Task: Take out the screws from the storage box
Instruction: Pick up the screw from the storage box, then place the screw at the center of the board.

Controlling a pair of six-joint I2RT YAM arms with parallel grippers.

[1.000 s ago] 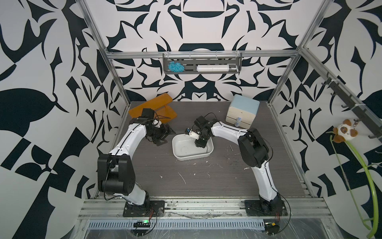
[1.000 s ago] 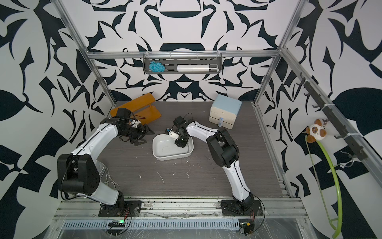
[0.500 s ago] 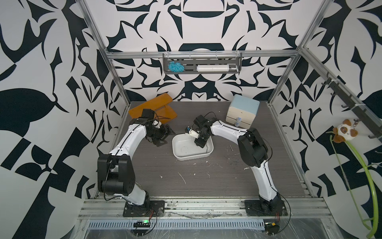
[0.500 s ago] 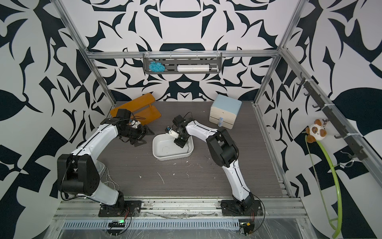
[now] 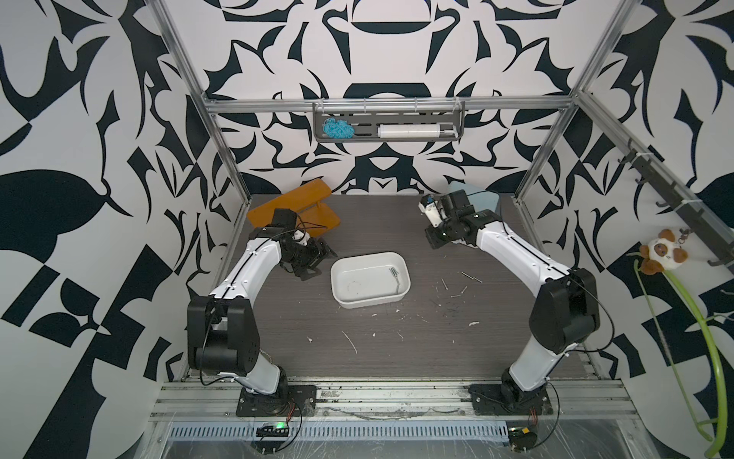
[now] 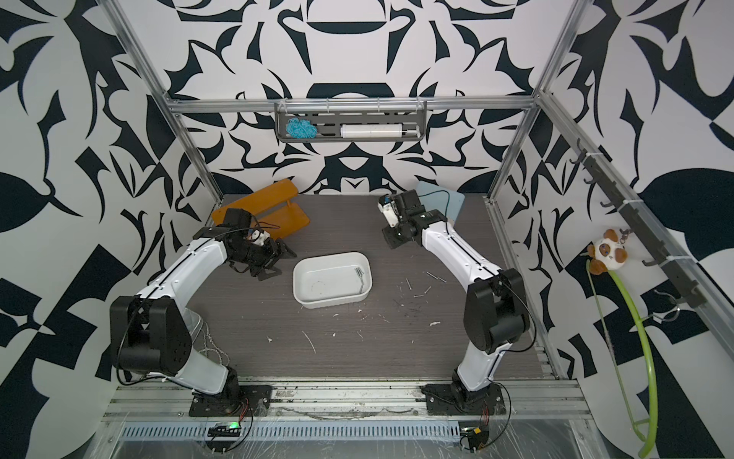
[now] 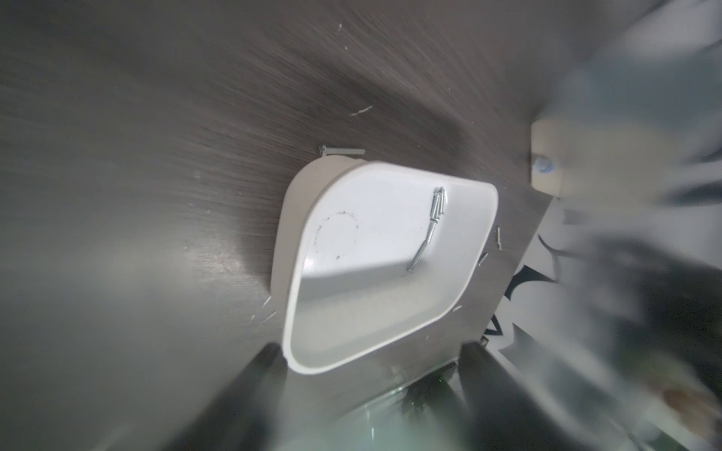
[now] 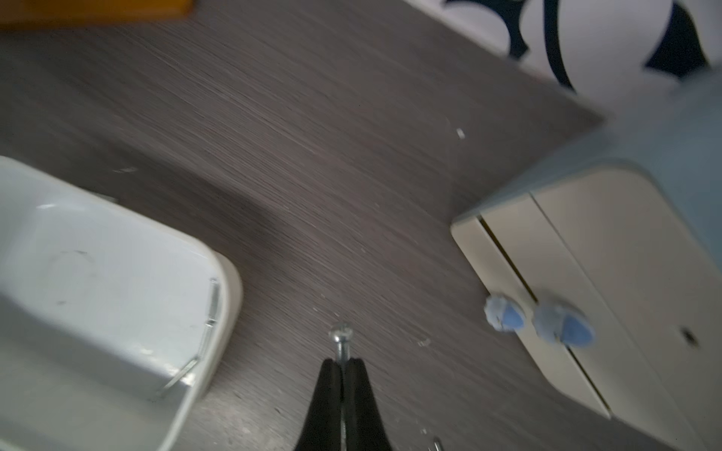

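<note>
Screws (image 5: 394,273) are lying inside the box (image 5: 357,302), bunched against its right end wall. The left wrist view is showing the same screws (image 7: 436,205) as a few side by side, plus one trailing off end to end. The box is sitting flat around mid-table, long side running left to right.

Right gripper (image 8: 342,361) is pinching fully closed on one screw (image 8: 341,336). The shank is sitting between the fingertips and the head is sticking out past them. The gripper is hanging above the table (image 5: 377,226), over the gap between the box's right end and the cabinet (image 8: 586,273), touching neither. In both top views the right arm is reaching to the back right, in front of the cabinet's pale blue top.

Left gripper (image 5: 321,264) is standing wide open and gripping nothing. It is hovering low just off the box's left end and pointing at it. Both top views are showing a gap between its fingers and the box wall. In the left wrist view the box's near corner is showing between the two fingers (image 7: 258,375), too blurred to judge contact.

Several loose screws (image 5: 471,277) are lying scattered on the table right of the box, some nearly touching each other. The left wrist view is showing another stray screw (image 7: 342,150) lying just beside the box's outer wall.

White flecks (image 5: 349,341) are dotting the table in front of the box. The orange shelf (image 5: 290,198) is lying tipped at the back left, behind the left arm.
</note>
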